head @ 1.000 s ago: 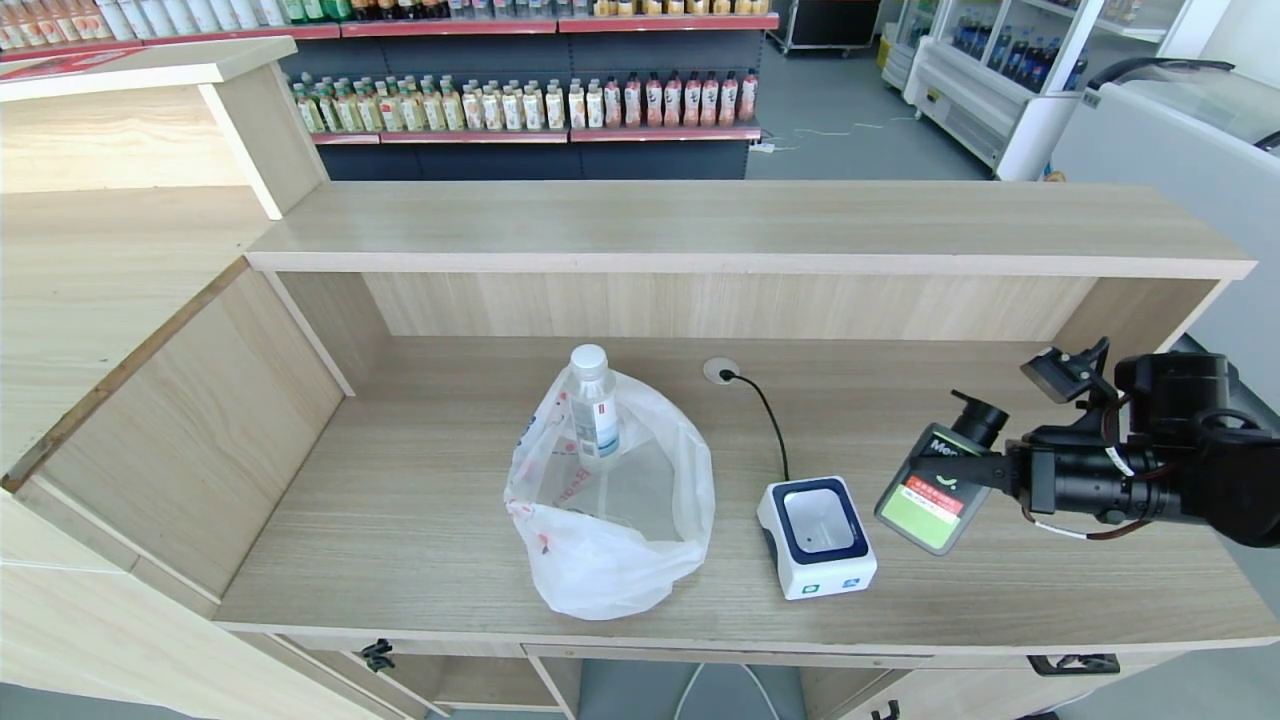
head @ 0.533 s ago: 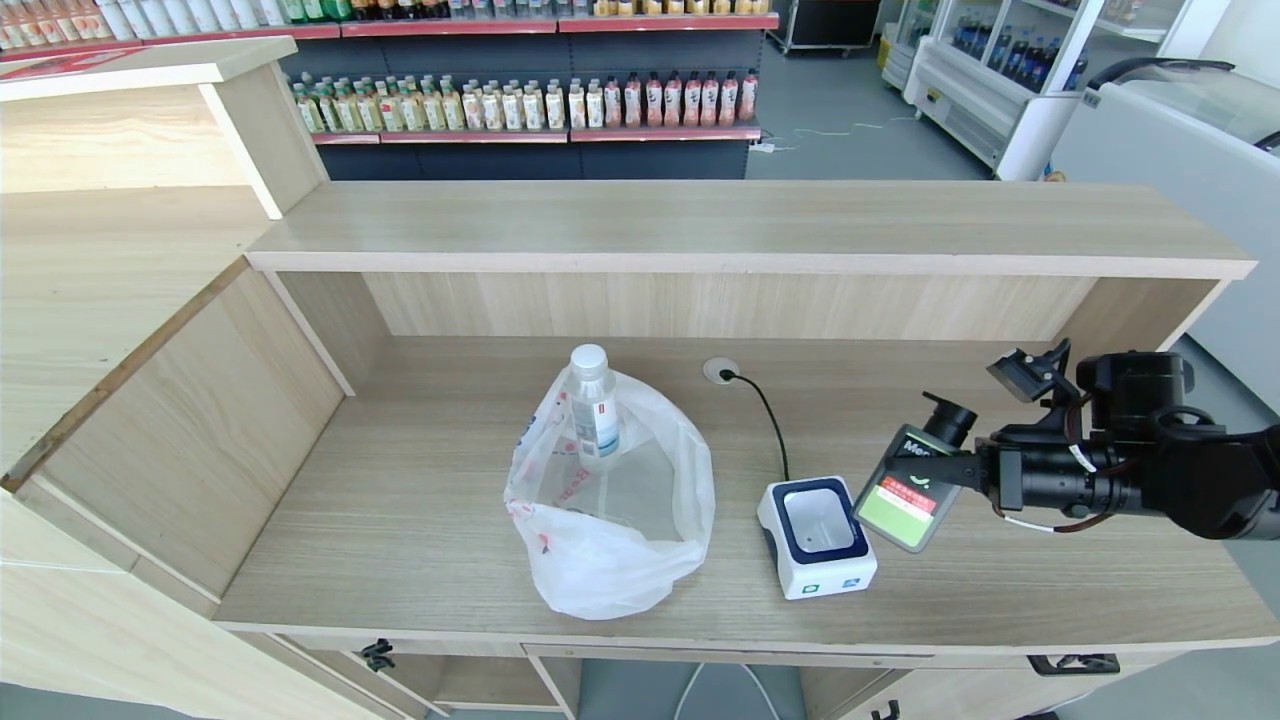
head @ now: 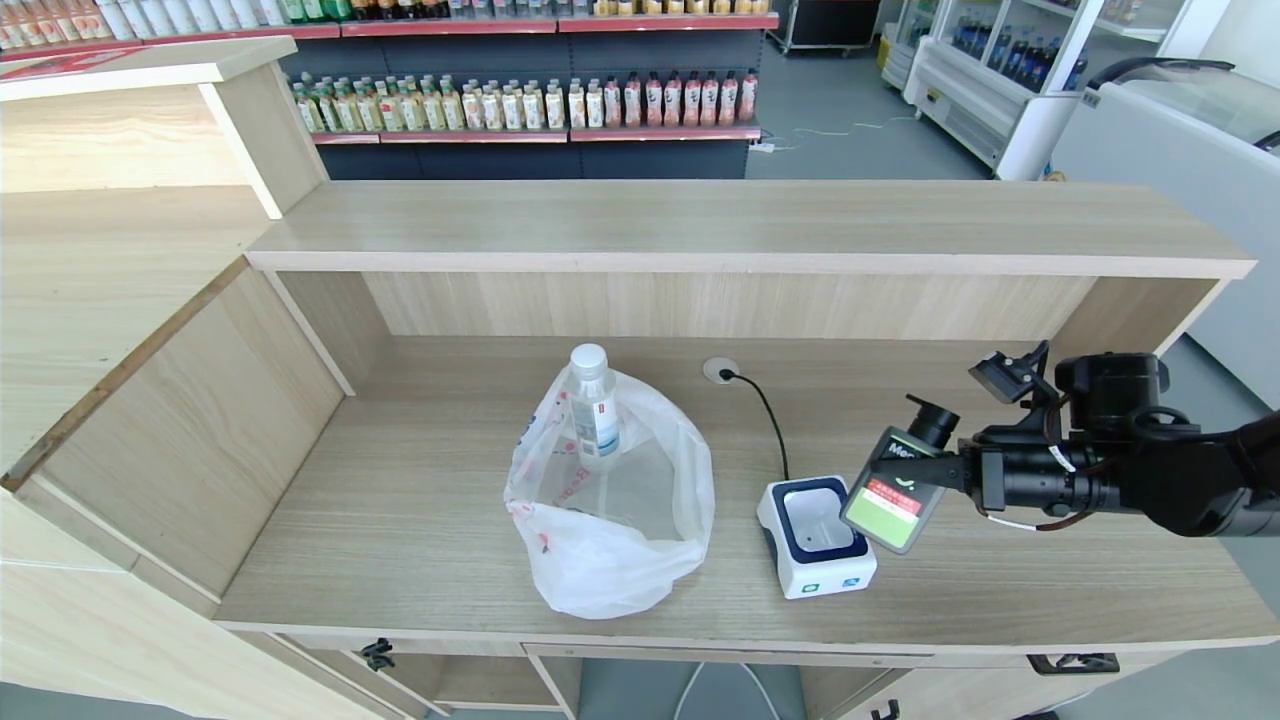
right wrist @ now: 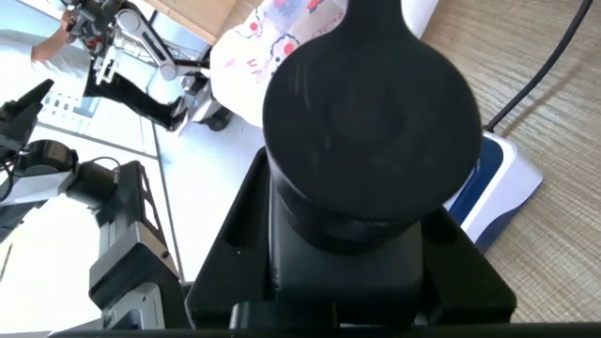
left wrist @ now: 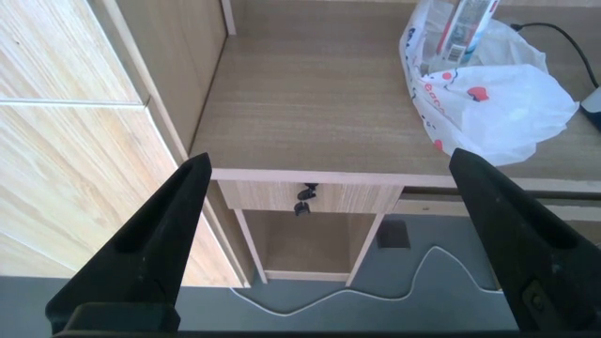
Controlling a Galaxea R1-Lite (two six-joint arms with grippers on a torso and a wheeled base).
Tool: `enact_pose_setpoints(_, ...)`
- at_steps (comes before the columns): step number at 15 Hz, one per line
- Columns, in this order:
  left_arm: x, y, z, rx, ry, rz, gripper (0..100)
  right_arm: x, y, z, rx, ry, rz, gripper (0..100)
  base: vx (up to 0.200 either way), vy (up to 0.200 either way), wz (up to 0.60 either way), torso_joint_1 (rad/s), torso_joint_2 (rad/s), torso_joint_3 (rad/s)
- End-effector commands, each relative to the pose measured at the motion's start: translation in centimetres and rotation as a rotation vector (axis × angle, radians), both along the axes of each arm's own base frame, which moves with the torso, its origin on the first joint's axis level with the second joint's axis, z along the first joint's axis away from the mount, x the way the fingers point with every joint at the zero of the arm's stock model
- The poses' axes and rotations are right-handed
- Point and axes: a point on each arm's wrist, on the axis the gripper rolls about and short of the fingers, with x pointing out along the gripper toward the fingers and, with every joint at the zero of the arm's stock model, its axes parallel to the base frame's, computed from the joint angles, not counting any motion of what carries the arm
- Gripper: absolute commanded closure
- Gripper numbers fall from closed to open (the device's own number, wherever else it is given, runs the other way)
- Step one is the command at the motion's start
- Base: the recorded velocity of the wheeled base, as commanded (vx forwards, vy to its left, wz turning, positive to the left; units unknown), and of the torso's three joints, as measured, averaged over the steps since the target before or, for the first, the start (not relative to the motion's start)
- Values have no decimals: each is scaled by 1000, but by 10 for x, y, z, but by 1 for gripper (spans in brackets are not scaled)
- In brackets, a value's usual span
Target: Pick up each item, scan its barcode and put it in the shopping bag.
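My right gripper (head: pixel 930 470) is shut on a dark bottle (head: pixel 893 492) with a black cap and a green and red label, held tilted just above the right edge of the white and blue scanner (head: pixel 815 537). In the right wrist view the bottle's black cap (right wrist: pixel 371 122) sits close to the lens, with the scanner (right wrist: pixel 502 183) beneath it. The white shopping bag (head: pixel 605 510) lies open at the counter's middle with a clear water bottle (head: pixel 593 405) standing in it. My left gripper (left wrist: pixel 329 244) hangs open off the counter's front left, with the bag (left wrist: pixel 488 89) beyond it.
The scanner's black cable (head: pixel 768 415) runs back to a grommet (head: pixel 720 370) in the counter (head: pixel 400 500). Wooden walls close the counter at the back and left. A raised ledge (head: pixel 740 225) tops the back wall. Drink shelves stand in the shop behind.
My right gripper has carried the dark bottle leftward to the scanner, so its lower end now overlaps the scanner's right edge. The bag, water bottle and scanner have not moved.
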Motion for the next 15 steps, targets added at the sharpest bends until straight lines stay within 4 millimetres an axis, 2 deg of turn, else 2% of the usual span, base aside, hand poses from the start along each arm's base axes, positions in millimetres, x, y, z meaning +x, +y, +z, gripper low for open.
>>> enact_pose_setpoints(1,0,0,0,0,0,1,0,2,0,-2,0,2,2,100,0,0,0,0,0,0)
enact_pose_setpoints(6,0,0,0,0,0,-1,0,2,0,5,-1,-21,2,100,0,0,0,0,0,0)
enact_pose_setpoints(8,0,0,0,0,0,1,0,-21,2,55,-12,-138,2,100,0,0,0,0,0,0)
enact_pose_setpoints(9,0,0,0,0,0,1,0,-35,3,88,-27,-195,-18,100,0,0,0,0,0,0)
enact_pose_setpoints(10,0,0,0,0,0,1,0,-43,5,99,-42,-219,-34,100,0,0,0,0,0,0)
enact_pose_setpoints(11,0,0,0,0,0,1,0,-67,5,120,-149,-325,-119,100,0,0,0,0,0,0)
enact_pose_setpoints(13,0,0,0,0,0,1,0,-88,4,130,-297,-389,-244,100,0,0,0,0,0,0)
enact_pose_setpoints(15,0,0,0,0,0,-1,0,-99,4,128,-447,-487,-371,100,0,0,0,0,0,0)
